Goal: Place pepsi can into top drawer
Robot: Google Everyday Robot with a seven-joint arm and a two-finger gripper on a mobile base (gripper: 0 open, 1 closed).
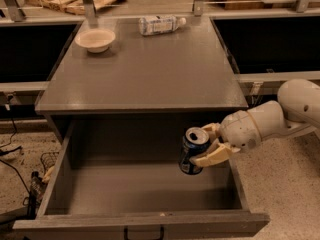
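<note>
The pepsi can (190,151) is dark blue with a silver top and pull tab. It hangs upright inside the open top drawer (140,189), near the right wall and above the floor. My gripper (202,146) reaches in from the right and is shut on the can, one pale finger (212,156) across its lower side and another behind its top. The drawer is pulled fully out, a grey box with a dark handle on its front panel (142,225).
On the grey cabinet top (145,69) stand a pale bowl (95,38) at the back left and a clear plastic bottle (159,24) lying at the back. My white arm (280,116) spans the right side. Cables lie on the floor at left.
</note>
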